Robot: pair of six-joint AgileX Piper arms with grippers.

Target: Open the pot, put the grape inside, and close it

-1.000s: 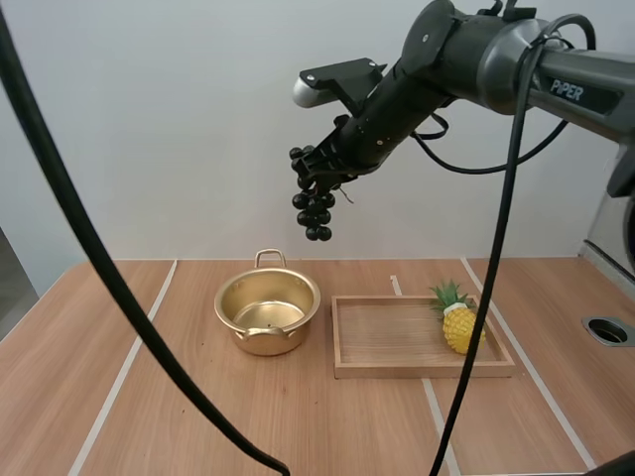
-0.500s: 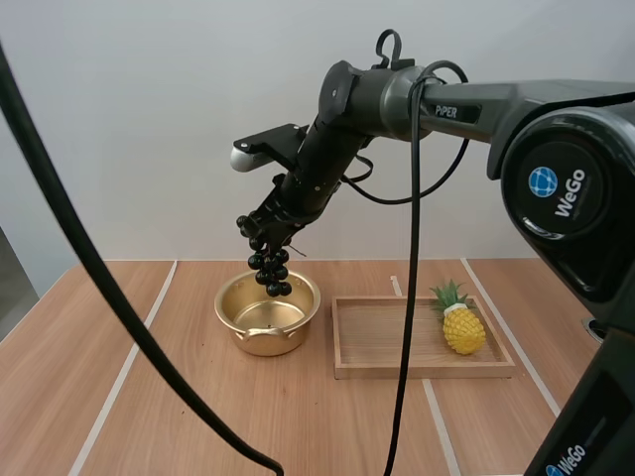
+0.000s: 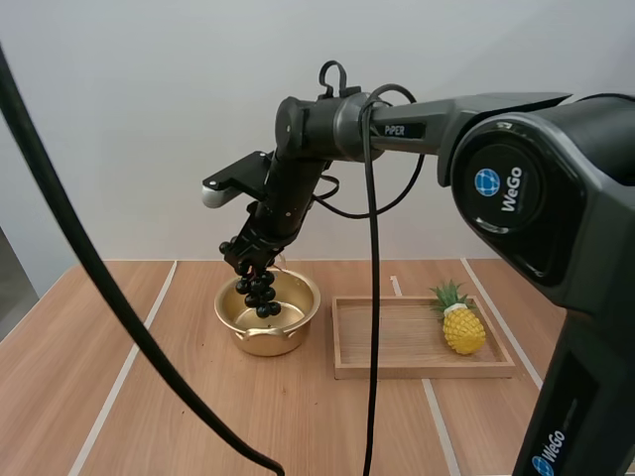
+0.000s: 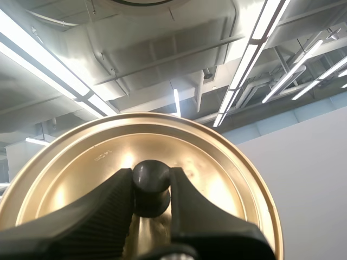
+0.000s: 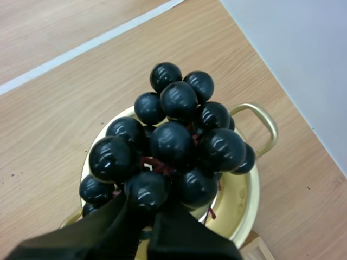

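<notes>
Overhead, the right hand [image 3: 248,260] is clamped on the stem end of a bunch of black grapes [image 3: 261,293]. The bunch hangs into the open gold pot [image 3: 268,343], its lowest berries down below the rim. The pot stands on the wooden counter [image 3: 198,416], just beside a wooden tray [image 3: 417,370] holding a pineapple [image 3: 462,329]. The right arm [image 3: 456,107] bears white "PiPER" lettering [image 3: 402,130], and a nearer joint carries a "WeGo" logo [image 3: 506,188]. The left hand [image 4: 152,183] pinches the black knob [image 4: 151,172] of the gold lid [image 4: 227,179], held apart from the pot.
</notes>
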